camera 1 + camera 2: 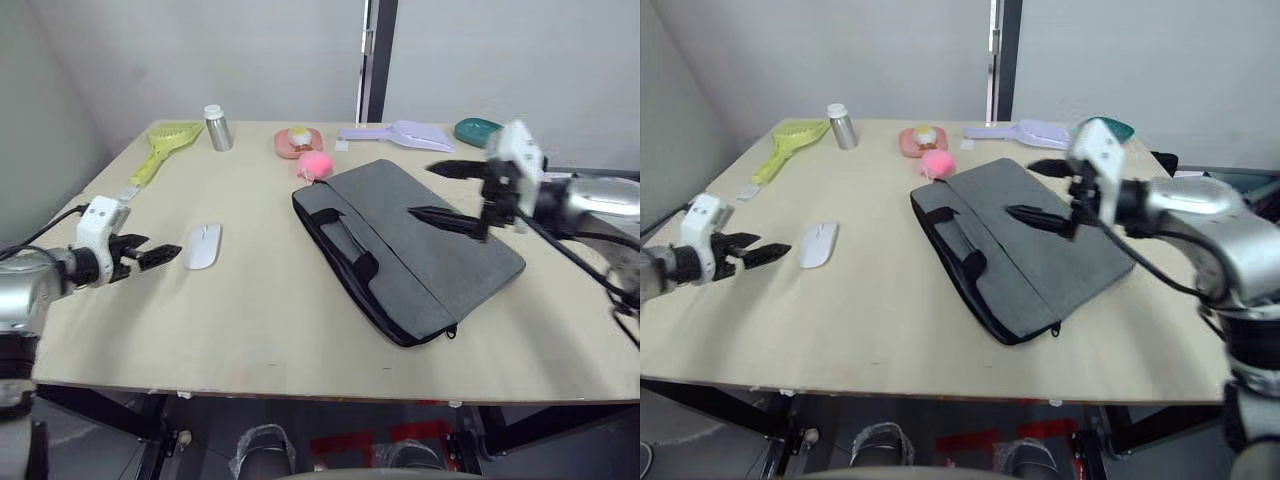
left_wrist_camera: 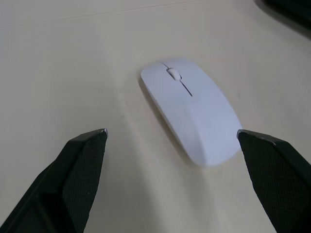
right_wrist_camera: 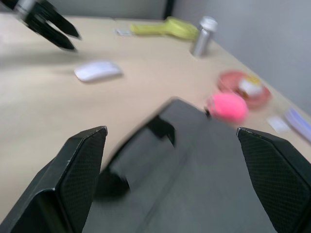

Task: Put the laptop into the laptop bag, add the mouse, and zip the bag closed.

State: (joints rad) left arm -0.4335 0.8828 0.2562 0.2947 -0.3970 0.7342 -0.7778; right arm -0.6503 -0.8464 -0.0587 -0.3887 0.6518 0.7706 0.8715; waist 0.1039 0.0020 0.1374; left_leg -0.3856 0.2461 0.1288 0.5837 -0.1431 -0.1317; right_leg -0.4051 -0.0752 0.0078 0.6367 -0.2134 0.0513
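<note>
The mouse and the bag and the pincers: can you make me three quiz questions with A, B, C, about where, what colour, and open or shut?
1. Where is the mouse?
A. on the table, in front of the left pincer
B. on top of the laptop bag
C. in the pink dish

2. What colour is the laptop bag?
A. yellow
B. grey with black handles
C. red

3. How is the right pincer?
A. shut on the mouse
B. shut on the bottle
C. open, holding nothing

Answers: 1 A, it lies on bare wood by the left pincer. 2 B, grey fabric, black straps. 3 C, its fingers are spread above the bag.
</note>
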